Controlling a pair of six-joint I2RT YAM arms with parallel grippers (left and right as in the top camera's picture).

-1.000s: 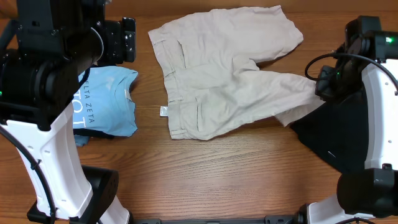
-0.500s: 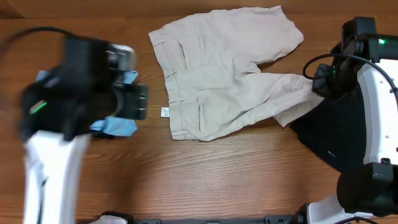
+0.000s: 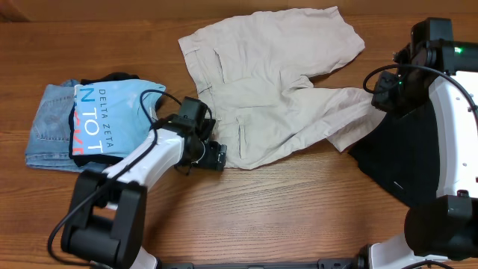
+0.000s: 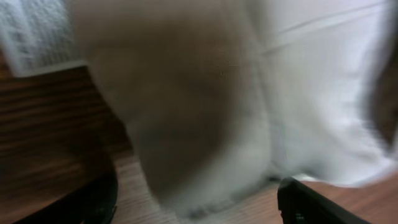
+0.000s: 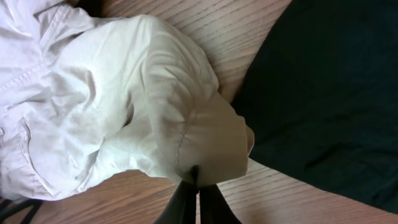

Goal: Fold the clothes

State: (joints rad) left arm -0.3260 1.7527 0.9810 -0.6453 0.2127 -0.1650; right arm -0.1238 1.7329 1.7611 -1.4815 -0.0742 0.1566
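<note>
On the counter (image 3: 284, 217), the beige shorts (image 3: 261, 82) lie spread out, waistband to the left and legs to the right. At their lower left waistband corner sits my left gripper (image 3: 213, 155). Its wrist view is blurred, but the two fingers (image 4: 311, 202) stand apart with pale cloth between them. At the hem of the nearer leg, my right gripper (image 5: 198, 186) is pinched together on a fold of the fabric. Just right of that leg lies a black garment (image 5: 323, 81), the hem overlapping its edge. Left of the shorts, near but apart from them, a light blue T-shirt (image 3: 112, 123) rests on folded denim (image 3: 48, 138).
</note>
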